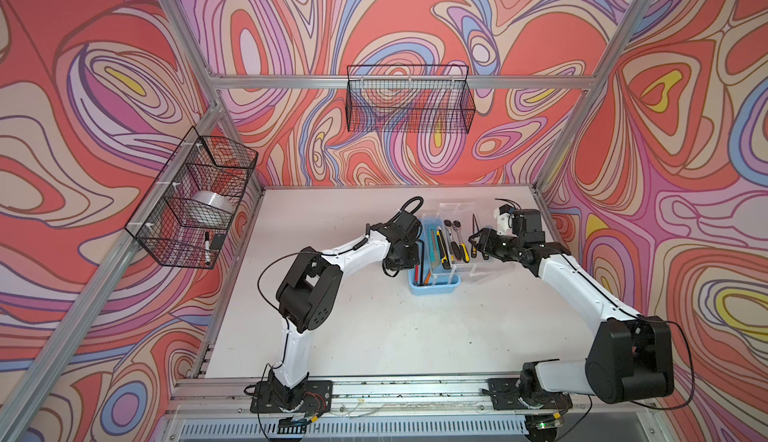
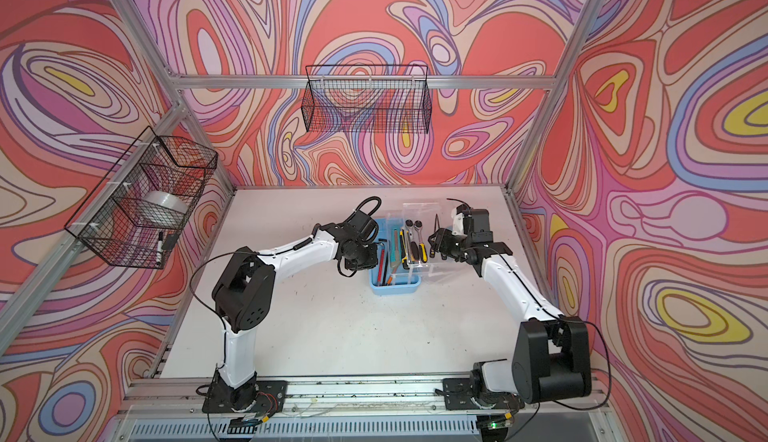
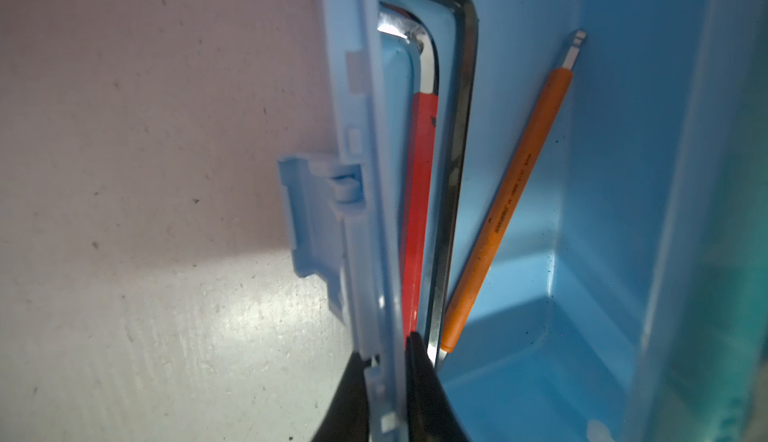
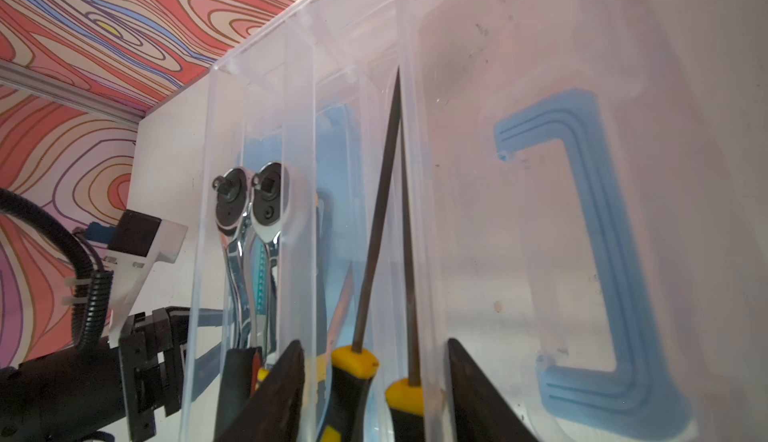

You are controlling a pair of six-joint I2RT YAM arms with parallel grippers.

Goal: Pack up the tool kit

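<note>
While clamped on plastic, left gripper (image 3: 386,348): nearly shut, straddling and pinching the tool kit case (image 3: 357,99) side wall.
Right gripper (image 4: 374,342): jaws apart around a clear plastic wall, no contact visible.
Case position: right of table (image 1: 374,336) centre, between the 2 grippers, clear lid (image 4: 519,211) lying open beside it.
Handling: probably light, stiff, slick; thin wall rim or blue U-handle (image 4: 602,253) the likeliest hold.
Materials: glossy moulded plastic; chromed ratchets (image 4: 249,199); L-shaped steel hex keys (image 3: 461,128).

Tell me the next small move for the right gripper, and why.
Probably close the right gripper on the clear plastic wall: its jaws stand open either side of it. The left gripper pinches the rim of the light-blue plastic case, steadying it.
</note>
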